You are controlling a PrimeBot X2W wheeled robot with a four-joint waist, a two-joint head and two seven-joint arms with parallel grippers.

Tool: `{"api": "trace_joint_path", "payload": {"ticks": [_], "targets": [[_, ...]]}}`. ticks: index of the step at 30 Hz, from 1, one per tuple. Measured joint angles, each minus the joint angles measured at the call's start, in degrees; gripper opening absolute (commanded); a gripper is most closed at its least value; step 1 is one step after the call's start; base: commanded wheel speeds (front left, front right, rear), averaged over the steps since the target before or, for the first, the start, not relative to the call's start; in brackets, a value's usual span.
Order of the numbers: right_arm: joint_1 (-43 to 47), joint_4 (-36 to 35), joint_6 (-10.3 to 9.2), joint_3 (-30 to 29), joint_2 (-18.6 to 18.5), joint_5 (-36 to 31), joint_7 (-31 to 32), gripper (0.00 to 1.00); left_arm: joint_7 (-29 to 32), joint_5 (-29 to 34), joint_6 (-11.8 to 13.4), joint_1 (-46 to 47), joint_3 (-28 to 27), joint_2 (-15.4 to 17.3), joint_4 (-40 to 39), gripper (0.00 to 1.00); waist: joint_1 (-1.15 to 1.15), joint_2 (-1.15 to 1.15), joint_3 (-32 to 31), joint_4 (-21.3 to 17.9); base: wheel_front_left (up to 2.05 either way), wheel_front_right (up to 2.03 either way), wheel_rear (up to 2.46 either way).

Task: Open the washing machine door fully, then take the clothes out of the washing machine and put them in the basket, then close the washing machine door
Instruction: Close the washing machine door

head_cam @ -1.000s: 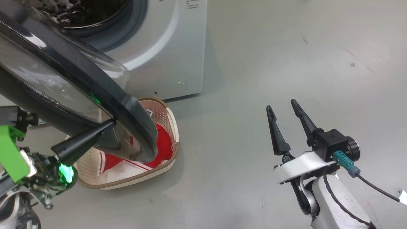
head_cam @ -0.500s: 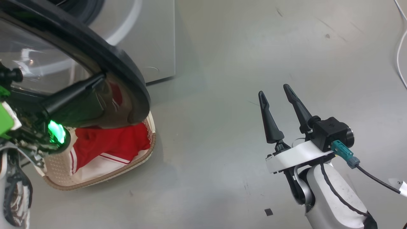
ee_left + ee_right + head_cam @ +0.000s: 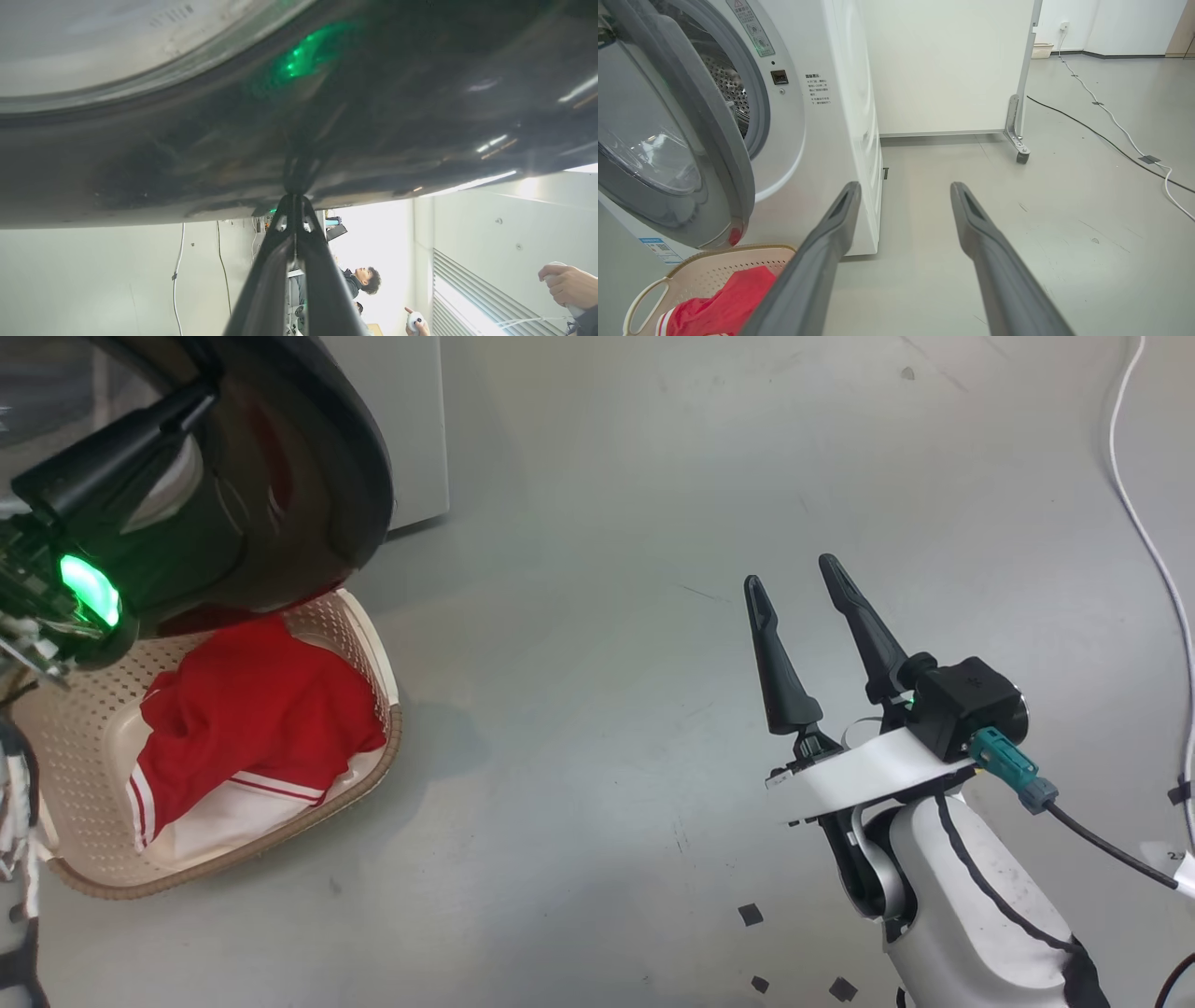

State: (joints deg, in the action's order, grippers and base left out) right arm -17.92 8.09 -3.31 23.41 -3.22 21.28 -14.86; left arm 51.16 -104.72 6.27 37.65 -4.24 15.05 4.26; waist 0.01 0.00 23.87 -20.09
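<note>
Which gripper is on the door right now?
The left gripper, fingers shut, tips pressed against the glossy black washing machine door. The right gripper stands open above bare floor, touching nothing.

Red clothes (image 3: pixel 252 709) lie in the basket (image 3: pixel 79 751), door (image 3: pixel 308 467) apparently ajar.

- the washing machine (image 3: pixel 831 116) stands white; its steel drum (image 3: pixel 731 93) shows behind the door (image 3: pixel 714 154), which hangs partly open;
- the basket (image 3: pixel 710 268) sits at the machine's foot, under the door's lower edge; red clothes (image 3: pixel 724 298) lie in it;
- right of the machine stands a white panel (image 3: pixel 948 65) on a caster; cables (image 3: pixel 1115 123) lie farther right;
- the right gripper (image 3: pixel 906 186) points past the machine's front corner, fingers wide apart.
</note>
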Motion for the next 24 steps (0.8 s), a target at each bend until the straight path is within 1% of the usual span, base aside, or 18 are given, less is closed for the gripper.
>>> {"api": "trace_joint_path", "payload": {"ticks": [1, 3, 6, 9, 14, 24], "targets": [[-0.34, -0.01, -0.37, 0.12, 0.0, 0.19, 0.0, 1.0, -0.46, 0.01, 0.01, 0.79, -0.02, -0.05, 0.86, 0.0, 0.0, 0.0, 0.26, -0.18, 0.0, 0.0, 0.0], [-0.63, -0.04, -0.37, 0.25, 0.01, 0.34, 0.0, 1.0, -1.69, 0.1, 0.09, 2.27, -0.29, -0.31, 2.76, 0.0, 0.0, 0.0, 0.66, -0.52, 0.0, 0.0, 0.0], [-0.64, -0.02, -0.41, 0.71, 0.01, 0.38, 0.0, 1.0, -4.39, 0.31, 0.49, 4.86, -1.31, -1.54, 6.14, 0.0, 0.0, 0.0, 1.03, -0.9, 0.0, 0.0, 0.0], [-0.73, -0.02, -0.46, 0.96, 0.01, 0.46, 0.0, 1.0, -5.94, 0.48, 0.51, 6.5, -1.49, -1.66, 8.08, 0.0, 0.0, 0.0, 1.12, -1.07, 0.0, 0.0, 0.0], [-1.69, -0.04, -0.89, 1.43, 0.01, 0.88, 0.0, 1.0, -8.29, 3.41, 0.52, 9.02, -1.51, -1.56, 10.73, 0.0, 0.0, 0.0, 1.25, -1.38, 0.0, 0.0, 0.0], [-1.8, -0.02, -0.96, 1.96, 0.01, 0.9, 0.0, 1.0, -10.23, 5.0, 0.56, 12.23, -0.64, -1.31, 14.21, 0.0, 0.0, 0.0, 1.44, -1.7, 0.0, 0.0, 0.0]]}}
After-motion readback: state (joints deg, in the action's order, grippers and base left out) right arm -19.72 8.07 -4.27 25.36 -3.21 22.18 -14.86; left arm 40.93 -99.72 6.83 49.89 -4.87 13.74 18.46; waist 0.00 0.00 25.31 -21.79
